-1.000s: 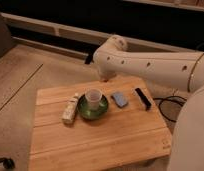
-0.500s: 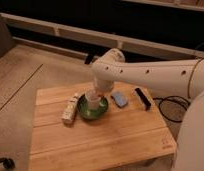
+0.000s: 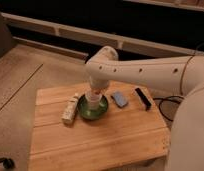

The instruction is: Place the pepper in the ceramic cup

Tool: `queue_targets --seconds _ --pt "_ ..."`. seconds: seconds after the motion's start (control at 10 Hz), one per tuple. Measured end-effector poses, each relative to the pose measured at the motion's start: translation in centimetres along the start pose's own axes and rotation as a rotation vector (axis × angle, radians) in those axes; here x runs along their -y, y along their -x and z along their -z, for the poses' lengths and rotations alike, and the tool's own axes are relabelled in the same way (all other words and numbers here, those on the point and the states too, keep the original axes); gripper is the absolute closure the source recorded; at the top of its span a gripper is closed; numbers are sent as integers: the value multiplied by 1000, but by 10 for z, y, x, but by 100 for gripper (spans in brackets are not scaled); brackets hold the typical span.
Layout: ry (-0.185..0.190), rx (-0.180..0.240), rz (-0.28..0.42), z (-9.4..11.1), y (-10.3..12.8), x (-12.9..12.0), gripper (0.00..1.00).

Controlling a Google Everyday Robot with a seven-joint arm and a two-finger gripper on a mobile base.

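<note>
My arm (image 3: 145, 72) reaches in from the right, bends above the middle of the wooden counter (image 3: 95, 145) and points downward. My gripper (image 3: 96, 88) hangs below that bend, right over the ceramic cup (image 3: 93, 102), and the arm's thick white housing hides most of it. The gripper is clenched.

The pepper (image 3: 97, 92) shows only as a small orange-red patch at the lower end of the gripper, just above the mouth of the cup. I cannot tell whether it is inside the rim or touching it.

The pale cup stands upright in the green dish (image 3: 84, 111), which sits toward the back of the counter. A white bottle (image 3: 70, 109) lies on its side just left of the dish. A blue pad (image 3: 119, 99) lies flat to the right of the dish, close to its rim. A black bar (image 3: 142, 98) lies farther right, near the counter's edge.
</note>
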Motion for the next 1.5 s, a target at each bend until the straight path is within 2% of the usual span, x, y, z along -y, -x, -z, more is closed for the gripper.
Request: queue_targets --seconds 0.2,0.4,0.6,0.9,1.1,1.5 --pt "-13 19 73 -2 18 -21 100" --pt "-39 16 163 -11 30 -49 100" --pt "-78 -7 178 -21 31 -46 100" --pt "-173 -51 140 -39 29 -17 100" --pt "-215 -85 101 -51 23 3 100" --pt "-245 -161 48 -79 7 18 100"
